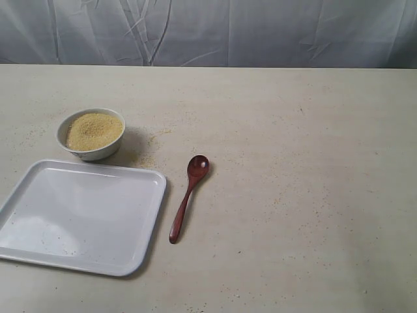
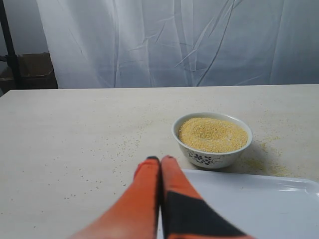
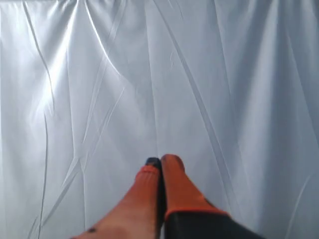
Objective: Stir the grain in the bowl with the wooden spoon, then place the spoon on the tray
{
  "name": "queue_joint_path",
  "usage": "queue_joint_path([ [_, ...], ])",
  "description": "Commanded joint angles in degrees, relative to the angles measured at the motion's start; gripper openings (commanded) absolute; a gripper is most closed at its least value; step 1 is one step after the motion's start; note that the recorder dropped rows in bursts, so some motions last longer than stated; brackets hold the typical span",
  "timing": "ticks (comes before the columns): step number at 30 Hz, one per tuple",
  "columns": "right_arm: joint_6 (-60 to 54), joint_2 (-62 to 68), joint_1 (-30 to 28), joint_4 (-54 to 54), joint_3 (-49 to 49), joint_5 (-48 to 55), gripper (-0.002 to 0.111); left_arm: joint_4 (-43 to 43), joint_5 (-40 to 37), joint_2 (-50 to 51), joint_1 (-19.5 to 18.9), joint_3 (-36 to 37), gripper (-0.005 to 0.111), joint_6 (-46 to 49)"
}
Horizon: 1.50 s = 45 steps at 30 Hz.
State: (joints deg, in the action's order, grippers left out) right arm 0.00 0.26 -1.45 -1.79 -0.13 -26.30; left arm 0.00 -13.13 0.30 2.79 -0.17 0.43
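Observation:
The small white bowl (image 1: 91,134) (image 2: 212,140) stands at the left of the table, heaped with yellowish-tan grain (image 1: 94,130) (image 2: 213,134). Just in front of it lies the large white tray (image 1: 78,215) (image 2: 249,204). The dark reddish-brown wooden spoon (image 1: 187,195) lies flat on the table to the right of the tray, head pointing away. My left gripper (image 2: 160,159) is shut and empty, above the tray's edge, short of the bowl. My right gripper (image 3: 160,160) is shut and empty, facing only the white curtain. Neither gripper shows in the exterior view.
Loose grains (image 1: 156,140) (image 2: 264,164) are scattered on the beige table (image 1: 300,182) around the bowl. A wrinkled white curtain (image 1: 208,29) hangs behind the table's far edge. A dark stand (image 2: 10,50) is at the far side in the left wrist view.

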Motion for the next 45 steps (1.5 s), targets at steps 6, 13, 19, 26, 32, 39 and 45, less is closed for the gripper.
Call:
queue_joint_path([
  [6,0.0,-0.26,-0.33,-0.24,0.13,-3.86,0.0,0.0,0.71,-0.3,0.21,0.17,0.0,0.01],
  [13,-5.99,5.59,-0.33,-14.17,-12.38,26.3,-0.001,0.0,0.71,-0.3,0.21,0.17,0.0,0.01],
  [19,-6.0,23.32,-0.33,-13.79,-26.45,49.94,-0.001,0.0,0.71,-0.3,0.21,0.17,0.0,0.01],
  [26,-2.85,36.16,-0.33,-12.38,-27.14,51.17,-0.001,0.0,0.71,-0.3,0.21,0.17,0.0,0.01],
  [32,8.95,46.75,-0.1,-13.5,-27.72,58.88,-0.001,0.0,0.71,-0.3,0.21,0.17,0.0,0.01],
  [39,8.54,52.03,4.41,-14.15,-33.64,70.2,-0.001,0.0,0.71,-0.3,0.21,0.17,0.0,0.01],
  [45,10.68,53.96,16.23,-15.3,-33.64,69.25,-0.001,0.0,0.71,-0.3,0.21,0.17,0.0,0.01],
])
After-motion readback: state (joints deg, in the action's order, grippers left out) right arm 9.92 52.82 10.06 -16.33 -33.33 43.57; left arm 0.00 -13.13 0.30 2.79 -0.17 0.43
